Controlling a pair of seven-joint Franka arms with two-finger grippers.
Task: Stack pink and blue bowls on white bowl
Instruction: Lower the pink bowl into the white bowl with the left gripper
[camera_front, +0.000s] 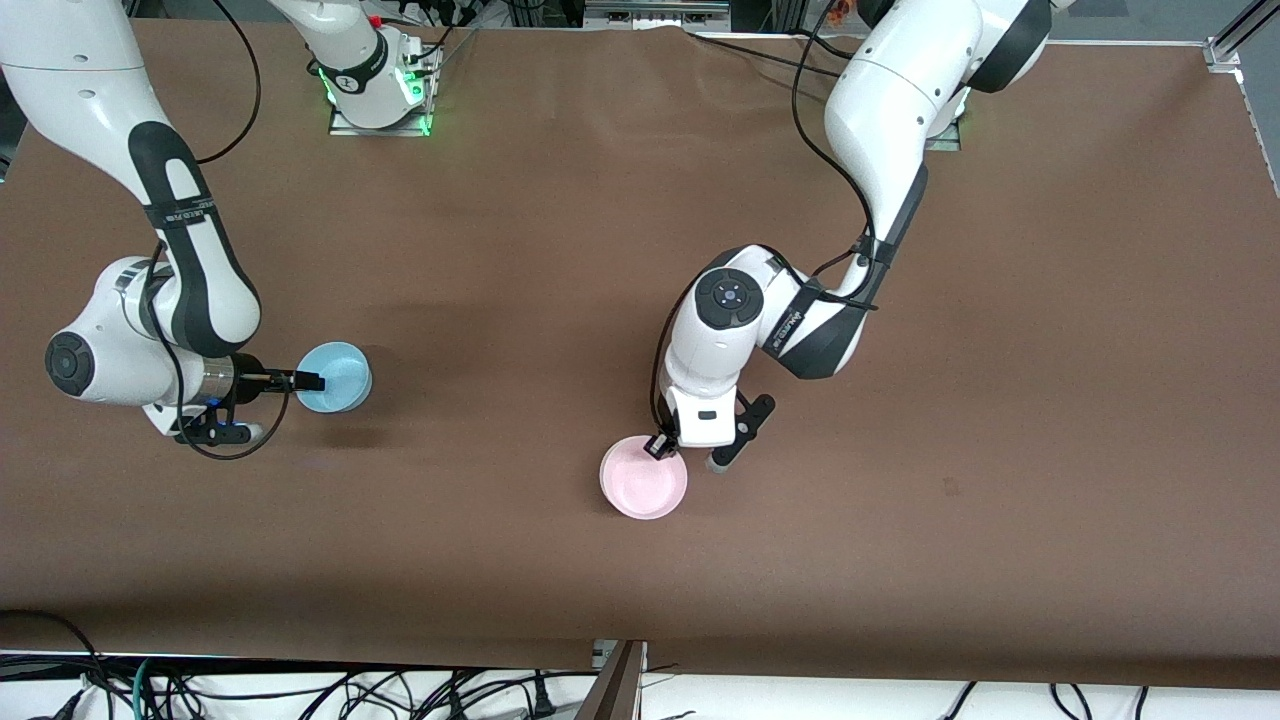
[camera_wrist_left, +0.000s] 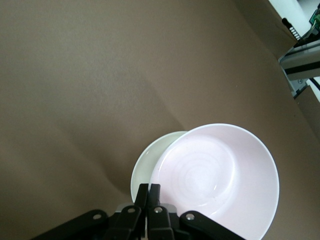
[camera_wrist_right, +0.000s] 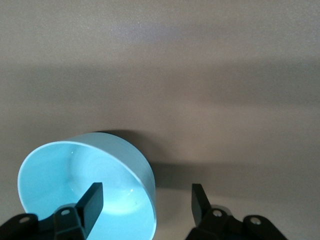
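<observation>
Risk register, taken across the front view from the right arm's end of the brown table (camera_front: 560, 220) to the left arm's.

Item 1: right gripper (camera_front: 312, 381), at the blue bowl (camera_front: 335, 377). Fingers spread wide; in the right wrist view one finger (camera_wrist_right: 91, 201) sits inside the blue bowl (camera_wrist_right: 87, 192) and the other (camera_wrist_right: 199, 200) well outside its wall, nothing clamped. The bowl appears to rest on the table, well apart from the other bowls. Hazard: closing off-centre could push the light bowl sideways or tip it instead of pinching the rim.

Item 2: left gripper (camera_front: 662, 446), over the rim of the pink bowl (camera_front: 643, 476), which lies nearer the front camera than the blue one. In the left wrist view the fingers (camera_wrist_left: 148, 197) are pressed together on the rim of the pink bowl (camera_wrist_left: 217, 182), which sits tilted and off-centre over the white bowl (camera_wrist_left: 150, 167); only a crescent of white shows. Hazard: released this way, the pink bowl may seat crooked or slide off, and a skewed stack would likely reject the blue bowl later.
</observation>
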